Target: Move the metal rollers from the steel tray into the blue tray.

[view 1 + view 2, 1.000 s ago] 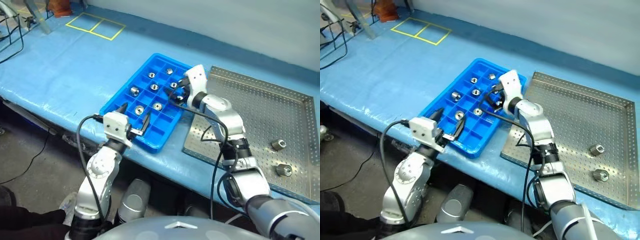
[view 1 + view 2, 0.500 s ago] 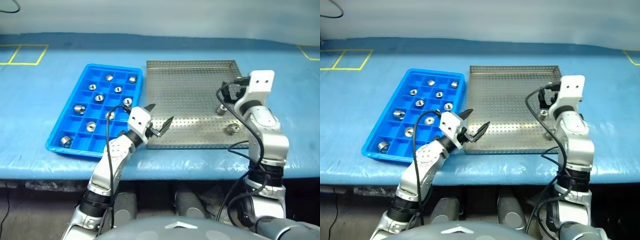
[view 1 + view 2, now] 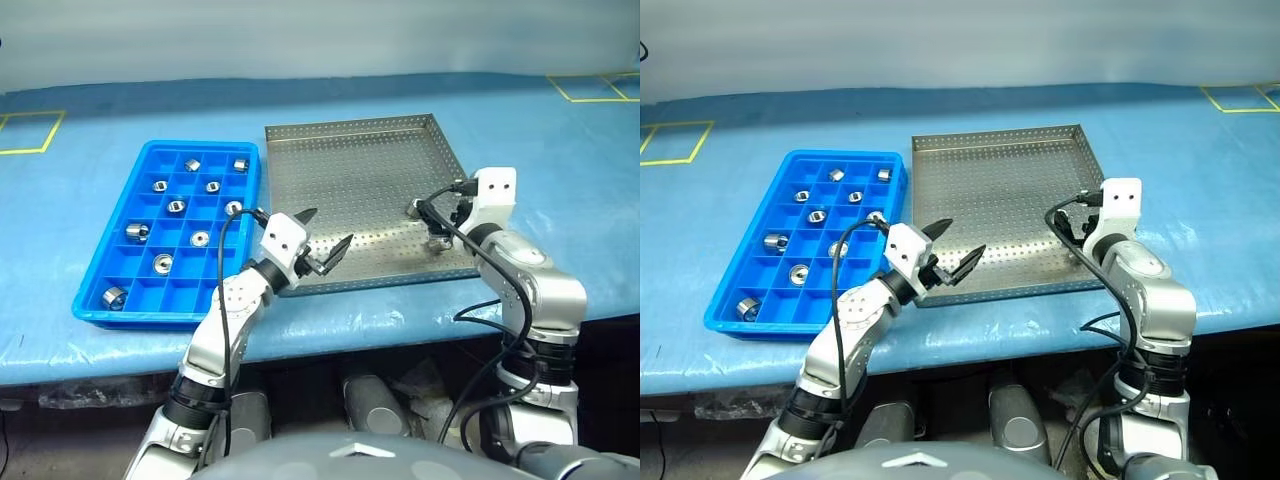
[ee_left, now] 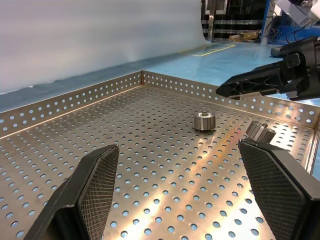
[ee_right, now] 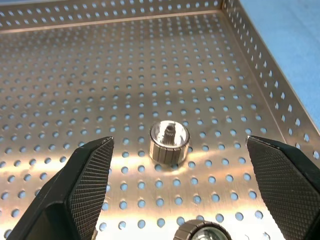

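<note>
— So, where are the metal rollers (image 5: 170,141)?
— Two lie near the steel tray's (image 3: 350,160) right rim; ten sit in the blue tray (image 3: 100,262), left.
— Your pincers?
— My right pincer (image 5: 180,195) is spread over those two; my left pincer (image 3: 322,238) is spread, empty, at the near rim.

Your robot's arms are silver-grey metal segments joined by black collars, each ending in a white boxy wrist housing. A thin black cable loops loosely from each housing down along the forearm. The left gripper (image 3: 322,249) carries two black, pointed fingers (image 4: 85,192) whose inner pads are covered with a fine cross-hatched grip texture; the right gripper (image 5: 175,192) has the same knurled black fingers (image 5: 287,180), tapering from broad bases to blunt tips.
</note>
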Available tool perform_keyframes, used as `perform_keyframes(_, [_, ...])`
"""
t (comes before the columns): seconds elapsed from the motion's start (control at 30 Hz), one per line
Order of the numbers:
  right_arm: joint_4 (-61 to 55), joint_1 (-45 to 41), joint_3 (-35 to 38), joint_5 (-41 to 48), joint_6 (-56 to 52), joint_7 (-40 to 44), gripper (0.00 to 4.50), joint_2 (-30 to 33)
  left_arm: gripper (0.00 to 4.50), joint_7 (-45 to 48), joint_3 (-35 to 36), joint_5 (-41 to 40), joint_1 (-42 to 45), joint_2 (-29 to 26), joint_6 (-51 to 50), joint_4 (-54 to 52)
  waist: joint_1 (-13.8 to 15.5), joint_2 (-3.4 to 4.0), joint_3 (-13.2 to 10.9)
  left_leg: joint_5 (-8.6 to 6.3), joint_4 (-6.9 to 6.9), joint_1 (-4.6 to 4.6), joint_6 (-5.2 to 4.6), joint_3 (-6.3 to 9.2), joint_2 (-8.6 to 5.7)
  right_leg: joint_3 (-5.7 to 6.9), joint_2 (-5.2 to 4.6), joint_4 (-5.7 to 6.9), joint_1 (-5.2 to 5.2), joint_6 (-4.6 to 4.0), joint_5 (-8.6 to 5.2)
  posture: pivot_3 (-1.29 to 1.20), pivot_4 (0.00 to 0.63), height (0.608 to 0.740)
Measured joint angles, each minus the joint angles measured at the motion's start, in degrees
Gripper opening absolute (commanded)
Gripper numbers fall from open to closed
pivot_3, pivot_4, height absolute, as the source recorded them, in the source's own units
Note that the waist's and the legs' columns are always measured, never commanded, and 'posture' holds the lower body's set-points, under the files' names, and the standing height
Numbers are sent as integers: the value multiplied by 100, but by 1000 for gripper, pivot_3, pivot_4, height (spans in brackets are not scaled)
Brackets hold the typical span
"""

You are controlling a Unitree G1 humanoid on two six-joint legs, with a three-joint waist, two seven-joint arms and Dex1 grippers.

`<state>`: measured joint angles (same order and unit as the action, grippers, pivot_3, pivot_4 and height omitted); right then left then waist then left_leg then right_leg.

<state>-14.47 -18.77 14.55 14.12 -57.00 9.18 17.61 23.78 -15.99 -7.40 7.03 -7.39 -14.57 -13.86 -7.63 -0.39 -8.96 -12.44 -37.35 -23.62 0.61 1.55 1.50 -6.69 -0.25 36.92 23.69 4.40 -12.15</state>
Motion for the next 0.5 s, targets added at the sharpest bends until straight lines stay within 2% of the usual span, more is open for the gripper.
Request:
perform_keyframes(0.33, [20,429,-58,72,-621,77,4471,179,4184,-51,26,2,-143,6,1,0,7,-4,-2,-1,10,1,-1,-11,-1,-12,0,-4,7,3,-1,-99,150,740])
perform_keyframes(0.5, [79,440,-22,116,-551,151,2944,160,4184,-81,44,5,-142,6,7,0,-7,-6,-3,-1,8,4,-1,-15,0,-15,1,-3,6,5,1,-83,150,740])
